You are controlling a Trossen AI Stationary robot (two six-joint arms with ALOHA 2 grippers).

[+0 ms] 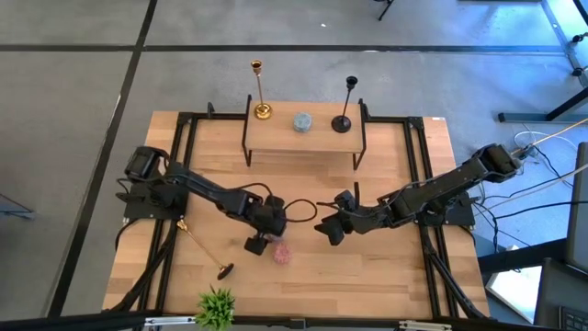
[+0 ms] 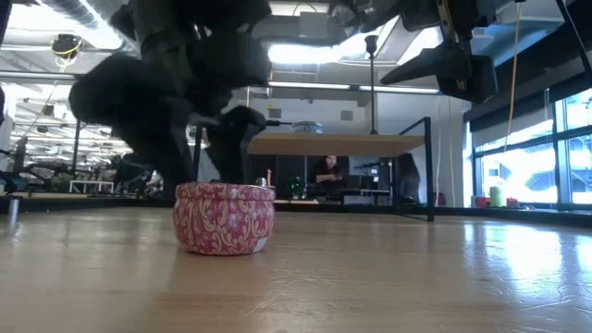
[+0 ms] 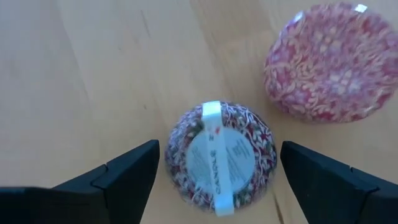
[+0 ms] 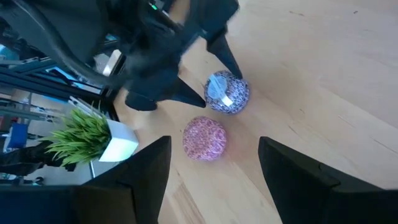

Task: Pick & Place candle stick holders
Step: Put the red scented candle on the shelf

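Observation:
A gold candle stick holder (image 1: 260, 87) and a black one (image 1: 346, 106) stand upright on their round bases on the raised wooden shelf (image 1: 276, 138) at the far side. Another gold candle stick holder (image 1: 202, 246) lies flat on the table at the near left. My left gripper (image 3: 219, 149) is open and points down. Its fingers stand on either side of a small round patterned tin with a white label (image 3: 221, 155), and I see no touch. My right gripper (image 1: 329, 225) hangs open above the table's middle, with nothing between its fingers.
A pink patterned tin (image 1: 282, 253) sits on the table right beside the labelled tin (image 4: 227, 92). A blue-grey tin (image 1: 301, 121) stands between the two holders on the shelf. A small green plant (image 1: 217, 308) stands at the near edge. People sit in the room beyond the table.

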